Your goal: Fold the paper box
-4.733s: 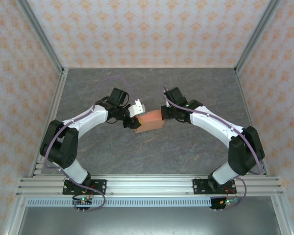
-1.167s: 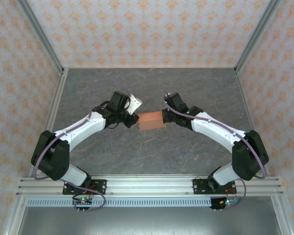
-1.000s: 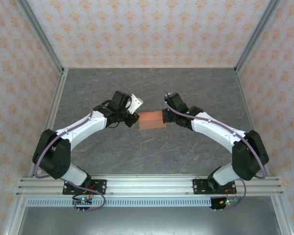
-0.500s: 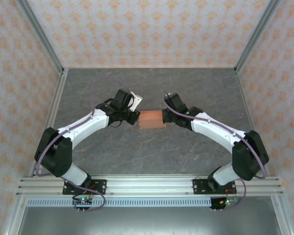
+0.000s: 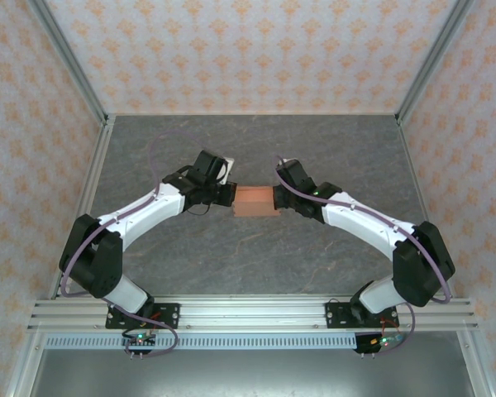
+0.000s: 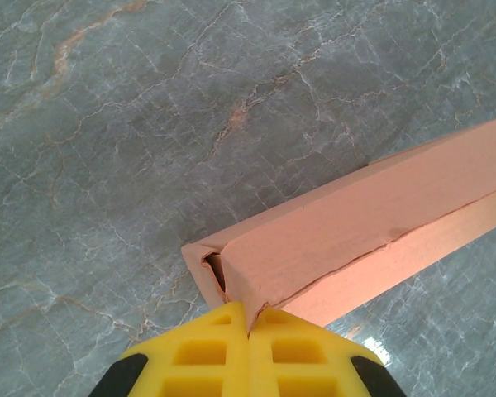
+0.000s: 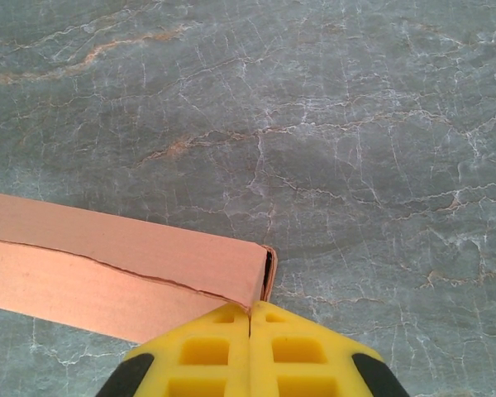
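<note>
We see the paper box (image 5: 255,201) mid-way across the desk (image 5: 256,265), long axis nine to three o'clock. The left hand (image 5: 230,197), fingers together, butts its nine o'clock end; the right hand (image 5: 276,195), fingers likewise together, butts three o'clock. Both are equally near.

The box (image 5: 256,202) lies mid-table (image 5: 256,149), blocked at its 9 o'clock end by the left gripper (image 5: 231,196) and at 3 o'clock by the right gripper (image 5: 276,198), both closed against it. At its 12 o'clock bare table runs free to the back wall (image 5: 248,58). At 6 o'clock the left arm (image 5: 140,215) and right arm (image 5: 364,219) fence an open pocket down to the rail (image 5: 248,313)
</note>
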`<state>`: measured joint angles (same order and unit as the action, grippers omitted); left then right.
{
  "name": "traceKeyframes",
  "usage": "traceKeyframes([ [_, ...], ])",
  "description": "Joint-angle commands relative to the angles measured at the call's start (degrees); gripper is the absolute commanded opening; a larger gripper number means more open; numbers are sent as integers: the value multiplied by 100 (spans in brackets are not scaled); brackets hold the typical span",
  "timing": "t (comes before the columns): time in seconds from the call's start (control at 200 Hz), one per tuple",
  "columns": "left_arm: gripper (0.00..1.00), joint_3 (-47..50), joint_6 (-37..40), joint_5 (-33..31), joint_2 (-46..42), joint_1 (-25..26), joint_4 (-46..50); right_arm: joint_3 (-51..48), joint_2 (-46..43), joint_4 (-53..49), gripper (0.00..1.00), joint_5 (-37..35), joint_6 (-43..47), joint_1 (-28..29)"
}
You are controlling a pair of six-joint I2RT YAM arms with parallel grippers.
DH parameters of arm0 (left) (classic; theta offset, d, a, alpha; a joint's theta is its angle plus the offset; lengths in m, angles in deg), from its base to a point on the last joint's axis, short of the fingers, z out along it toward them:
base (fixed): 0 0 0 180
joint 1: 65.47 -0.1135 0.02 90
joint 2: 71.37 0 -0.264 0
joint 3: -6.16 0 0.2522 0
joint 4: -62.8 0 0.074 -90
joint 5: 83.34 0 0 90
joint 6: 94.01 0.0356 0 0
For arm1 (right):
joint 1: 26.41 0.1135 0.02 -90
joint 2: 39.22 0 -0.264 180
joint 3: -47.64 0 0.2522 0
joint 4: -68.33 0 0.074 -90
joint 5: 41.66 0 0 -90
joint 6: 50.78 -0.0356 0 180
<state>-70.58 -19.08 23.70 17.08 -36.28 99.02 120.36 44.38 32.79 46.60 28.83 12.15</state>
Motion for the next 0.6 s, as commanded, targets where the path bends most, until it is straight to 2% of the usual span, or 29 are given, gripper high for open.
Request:
traceKeyframes([
  [0.0, 0, -162, -471, -88, 56, 100, -318, -100, -85, 75, 0, -15, -64, 95],
  [0.205, 0, -67, -749, -277, 84, 114, -454, -100, -64, 85, 0, -20, -74, 96],
  [0.51, 0, 43, -810, -431, 85, 123, -531, -103, -71, 77, 0, -29, -85, 91],
  [0.596, 0, 117, -750, -652, 76, 178, -575, -121, -71, 107, 0, -35, -116, 91],
])
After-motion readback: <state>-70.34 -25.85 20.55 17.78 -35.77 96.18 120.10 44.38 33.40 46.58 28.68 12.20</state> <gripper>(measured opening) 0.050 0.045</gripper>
